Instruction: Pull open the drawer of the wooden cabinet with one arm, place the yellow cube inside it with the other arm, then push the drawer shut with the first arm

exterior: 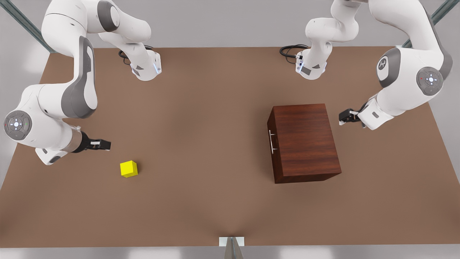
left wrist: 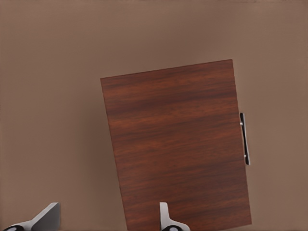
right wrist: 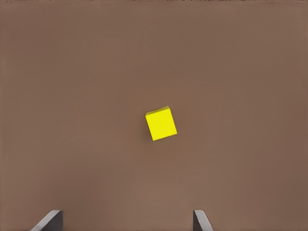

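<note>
Resting on one brown bench [exterior: 215,144]: one wooden cabinet [exterior: 303,142] toward the front view's right and one yellow cube [exterior: 128,168] toward the front view's left, well apart. One drawer [exterior: 272,144] flush in the cabinet, closed, with one thin silver bar handle [exterior: 272,141] facing the cube's side. Two arms, two grippers. Left gripper [exterior: 341,117] hanging just beside the cabinet's back, opposite the handle, fingers [left wrist: 166,216] spread apart, holding nothing; from the left wrist view, cabinet top [left wrist: 175,144] below and handle [left wrist: 245,138] at the far edge. Right gripper [exterior: 106,144] hovering near the cube, above the bench, not touching; fingers [right wrist: 201,220] wide apart, empty, cube [right wrist: 161,123] lying between and beyond them.
</note>
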Controlling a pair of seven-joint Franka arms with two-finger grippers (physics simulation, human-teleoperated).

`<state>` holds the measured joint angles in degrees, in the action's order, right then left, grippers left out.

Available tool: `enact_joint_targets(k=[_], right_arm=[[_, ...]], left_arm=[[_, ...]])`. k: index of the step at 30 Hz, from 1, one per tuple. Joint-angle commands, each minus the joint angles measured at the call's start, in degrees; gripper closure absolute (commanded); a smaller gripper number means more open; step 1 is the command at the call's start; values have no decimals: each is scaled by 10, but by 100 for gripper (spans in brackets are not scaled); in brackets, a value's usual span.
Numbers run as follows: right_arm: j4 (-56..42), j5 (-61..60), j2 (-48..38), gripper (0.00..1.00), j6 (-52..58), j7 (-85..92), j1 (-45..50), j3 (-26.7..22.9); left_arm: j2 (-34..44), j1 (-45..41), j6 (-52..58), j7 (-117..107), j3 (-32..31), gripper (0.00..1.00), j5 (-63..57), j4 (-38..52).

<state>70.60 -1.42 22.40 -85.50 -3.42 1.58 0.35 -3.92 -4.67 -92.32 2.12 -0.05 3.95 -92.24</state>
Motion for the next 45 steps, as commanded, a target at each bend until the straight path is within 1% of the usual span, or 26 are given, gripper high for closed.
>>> enact_joint_targets(k=[1, 3, 4, 6, 7, 9, 10, 11, 13, 15, 17, 21, 23, 24, 28, 30, 45], right_arm=[[0, -1, -1, 0, -18, -12, 0, 0], [0, 0, -1, 0, -13, -11, 0, 1], [6, 7, -1, 0, -10, -12, 6, 4], [5, 2, -3, 0, 20, -12, 2, -1], [3, 2, -3, 0, 19, -12, 1, -4], [4, 3, -3, 0, 19, -13, 4, -1], [4, 4, -3, 0, 19, -13, 4, -1], [4, 4, -3, 0, 19, -13, 3, -1], [4, 5, -3, 0, 19, -13, 4, -1], [4, 5, -3, 0, 19, -13, 4, -1], [4, 5, -3, 0, 19, -13, 4, -1], [4, 5, -2, 0, 19, -12, 4, 0], [4, 5, -2, 0, 18, -12, 4, 0], [4, 5, -2, 0, 19, -12, 4, 0], [4, 6, -2, 0, 18, -12, 4, 0], [4, 7, -2, 0, 19, -12, 5, 2], [4, 6, 3, 0, 14, -12, 5, 4]], left_arm=[[0, -25, -26, -29, 0, 0, -17, 2], [-9, -42, -27, -38, -1, 0, -20, 16], [-23, -75, -27, -95, -1, 0, -19, 17], [-50, -204, -27, -219, 0, 0, -81, 18], [-74, -254, -26, -362, 0, 0, -81, 30], [-153, -336, -26, -519, 0, 0, -104, 85], [-187, -361, -25, -592, 0, 0, -123, 102], [-206, -368, -26, -638, 0, 0, -126, 103], [-231, -375, -27, -639, 2, 0, -129, 105], [-249, -373, -28, -628, 6, 0, -173, 107], [-287, -372, -25, -622, 16, 0, -176, 172], [-304, -374, -32, -626, 15, 0, -190, 178], [-319, -386, -25, -623, 15, 0, -226, 173], [-329, -386, -24, -621, 15, 0, -226, 173], [-344, -385, -24, -618, 27, 0, -231, 174], [-350, -385, -12, -622, 27, 0, -235, 174], [-384, -386, -14, -655, 28, 0, -248, 173]])
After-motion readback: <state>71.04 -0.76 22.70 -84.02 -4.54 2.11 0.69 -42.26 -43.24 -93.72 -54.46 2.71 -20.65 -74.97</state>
